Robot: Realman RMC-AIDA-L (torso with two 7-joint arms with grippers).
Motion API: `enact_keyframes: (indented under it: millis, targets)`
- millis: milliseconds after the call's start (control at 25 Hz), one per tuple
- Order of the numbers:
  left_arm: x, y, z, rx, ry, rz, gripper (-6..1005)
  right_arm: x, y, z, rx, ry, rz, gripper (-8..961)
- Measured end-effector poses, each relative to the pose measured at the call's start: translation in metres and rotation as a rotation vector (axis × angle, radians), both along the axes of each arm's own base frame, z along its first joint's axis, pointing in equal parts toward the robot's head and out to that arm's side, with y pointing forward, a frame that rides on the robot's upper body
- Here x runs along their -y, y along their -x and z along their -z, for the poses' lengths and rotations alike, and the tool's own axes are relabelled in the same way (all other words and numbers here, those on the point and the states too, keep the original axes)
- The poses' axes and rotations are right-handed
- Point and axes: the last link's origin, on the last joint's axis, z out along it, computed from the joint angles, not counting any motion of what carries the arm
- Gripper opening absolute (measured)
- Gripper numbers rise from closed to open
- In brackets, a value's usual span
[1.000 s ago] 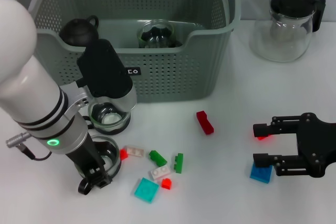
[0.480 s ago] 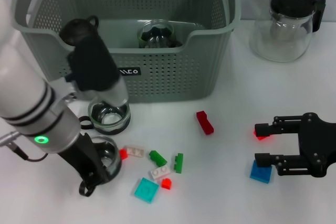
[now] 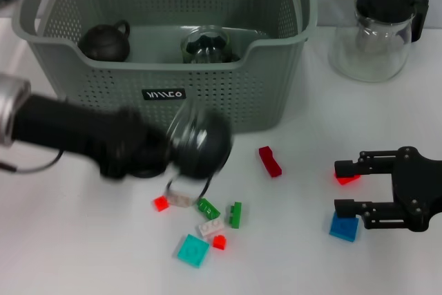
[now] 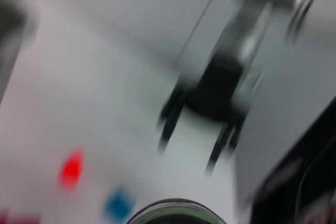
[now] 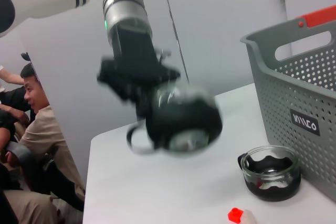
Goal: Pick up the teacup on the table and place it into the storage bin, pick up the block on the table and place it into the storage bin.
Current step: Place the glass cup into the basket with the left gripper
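Note:
My left gripper [image 3: 181,144] is shut on a glass teacup [image 3: 202,144] and holds it in the air in front of the storage bin [image 3: 228,101], blurred by motion. The right wrist view shows that gripper [image 5: 152,98] with the lifted teacup [image 5: 181,121], and a second teacup [image 5: 270,171] standing on the table by the bin [image 5: 304,87]. In the head view my left arm hides that second teacup. Loose blocks lie on the table, among them a red one [image 3: 269,161], a green one [image 3: 207,207] and a teal one [image 3: 191,249]. My right gripper [image 3: 338,188] is open, low at the right.
The bin holds a black teapot [image 3: 103,41] and a glass cup [image 3: 205,45]. A glass jug [image 3: 376,25] with a black lid stands at the back right. A blue block [image 3: 343,226] and a small red block [image 3: 347,179] lie by my right gripper.
My left arm has lifted one teacup off the table and swung it fast to the right, across the front of the bin. The right arm has not moved.

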Motion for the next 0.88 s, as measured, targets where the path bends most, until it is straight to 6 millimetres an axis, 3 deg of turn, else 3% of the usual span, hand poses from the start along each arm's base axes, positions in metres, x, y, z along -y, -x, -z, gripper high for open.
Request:
enact_keyframes:
  millis: [160, 280, 440, 520, 560, 640, 880]
  targets:
    - [-0.017, -0.023, -0.018, 0.261, -0.122, -0.041, 61, 0.0, 0.0, 0.0, -0.002, 0.006, 0.006, 684]
    - [-0.051, -0.04, -0.03, 0.281, -0.261, -0.134, 70, 0.0, 0.0, 0.0, -0.003, 0.004, 0.005, 684]
    - [-0.103, -0.063, -0.039, 0.181, -0.373, -0.281, 82, 0.0, 0.001, 0.0, -0.005, 0.005, 0.005, 684]
    - [-0.113, -0.069, -0.038, 0.155, -0.38, -0.306, 89, 0.0, 0.0, 0.0, -0.005, 0.005, 0.007, 684]
    - [-0.14, -0.08, -0.031, 0.049, -0.406, -0.385, 92, 0.001, 0.0, 0.0, -0.005, 0.005, 0.008, 685]
    - [-0.158, -0.082, -0.021, -0.057, -0.438, -0.446, 98, 0.001, 0.001, 0.001, -0.009, 0.004, 0.005, 685]
    - [-0.183, -0.075, 0.009, -0.33, -0.514, -0.517, 116, -0.004, 0.007, 0.002, -0.015, 0.005, -0.011, 686]
